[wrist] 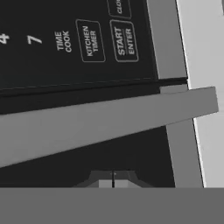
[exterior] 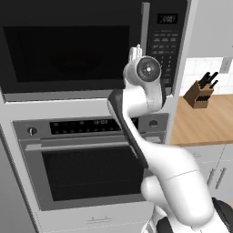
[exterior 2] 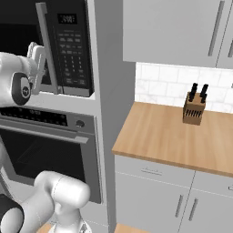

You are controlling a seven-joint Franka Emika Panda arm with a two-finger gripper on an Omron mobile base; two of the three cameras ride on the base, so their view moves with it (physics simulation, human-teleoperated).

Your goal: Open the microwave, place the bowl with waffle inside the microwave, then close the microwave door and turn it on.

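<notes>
The black microwave [exterior: 68, 50] sits built in above the oven, and its door [exterior: 63, 54] with the dark window looks closed. Its grey vertical handle [exterior: 144, 27] [exterior 2: 43, 45] runs beside the keypad [exterior: 164, 50] [exterior 2: 70, 50]. My gripper [exterior: 135, 52] [exterior 2: 35, 57] is raised right in front of the handle's lower part. In the hand view the handle [wrist: 109, 122] crosses as a grey bar just ahead of my gripper [wrist: 113, 181], whose tips meet, shut on nothing. The START/ENTER key [wrist: 126, 40] shows above the bar. The bowl with waffle is out of view.
A silver oven [exterior: 86, 159] [exterior 2: 45, 150] with a horizontal bar handle sits below the microwave. To the right a wooden counter [exterior 2: 173, 136] carries a knife block [exterior 2: 193, 109] [exterior: 200, 93]. Grey wall cabinets [exterior 2: 173, 27] hang above it.
</notes>
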